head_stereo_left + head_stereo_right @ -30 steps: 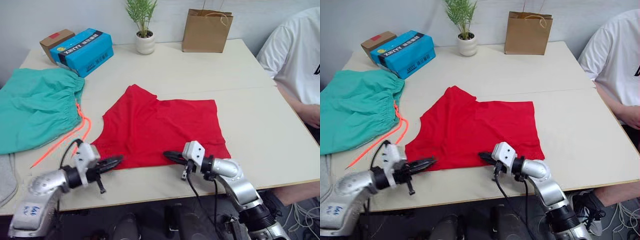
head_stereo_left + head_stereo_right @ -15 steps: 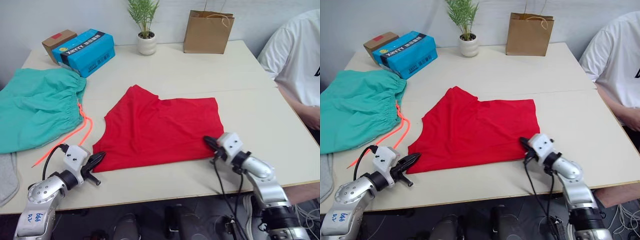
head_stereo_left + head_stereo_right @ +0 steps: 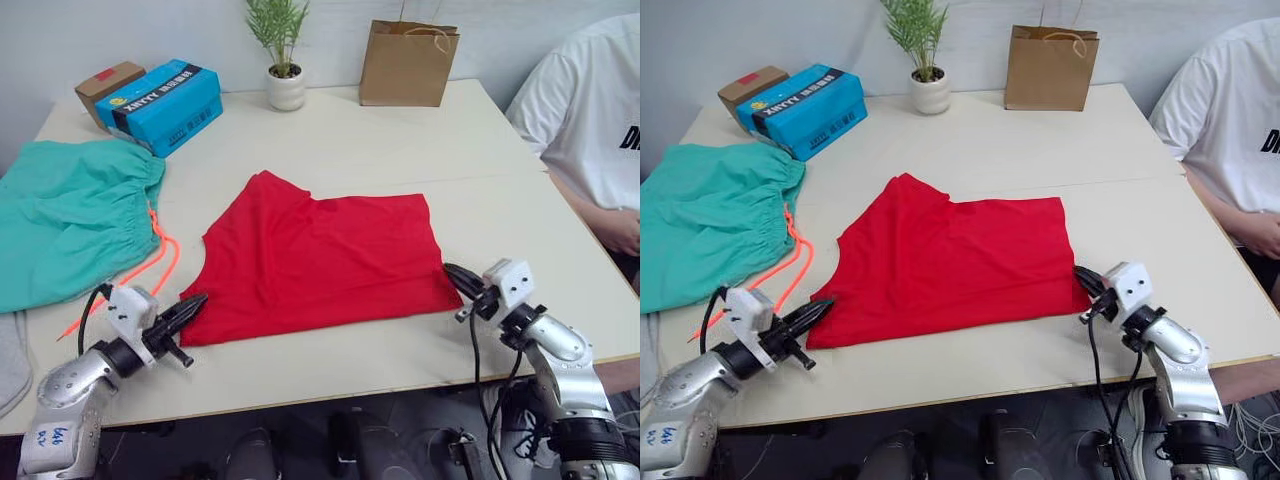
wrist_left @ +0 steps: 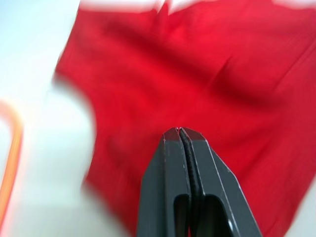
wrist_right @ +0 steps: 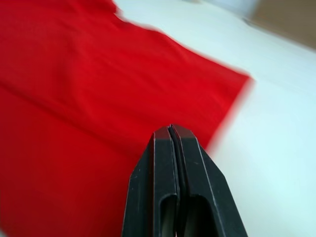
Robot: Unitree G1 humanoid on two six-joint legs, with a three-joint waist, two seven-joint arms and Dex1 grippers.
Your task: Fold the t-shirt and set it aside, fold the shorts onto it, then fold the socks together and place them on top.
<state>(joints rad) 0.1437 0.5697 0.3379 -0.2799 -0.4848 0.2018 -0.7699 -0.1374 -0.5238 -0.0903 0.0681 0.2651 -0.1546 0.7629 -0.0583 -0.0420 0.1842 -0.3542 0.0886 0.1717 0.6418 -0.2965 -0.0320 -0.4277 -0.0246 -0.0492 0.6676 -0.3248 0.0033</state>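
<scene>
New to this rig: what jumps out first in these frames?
The red t-shirt, spread flat mid-table, grabs the eye. The left gripper sits shut at its near left corner and the right gripper shut at its near right corner. The teal shorts, orange drawstring trailing, lie at the table's left edge, and a person in a white shirt sits at the right side.

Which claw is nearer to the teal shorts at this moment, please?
Left. The left claw sits at the red t-shirt's near-left corner, just past the shorts' orange drawstring. The right claw is across the shirt, at its near-right corner.
</scene>
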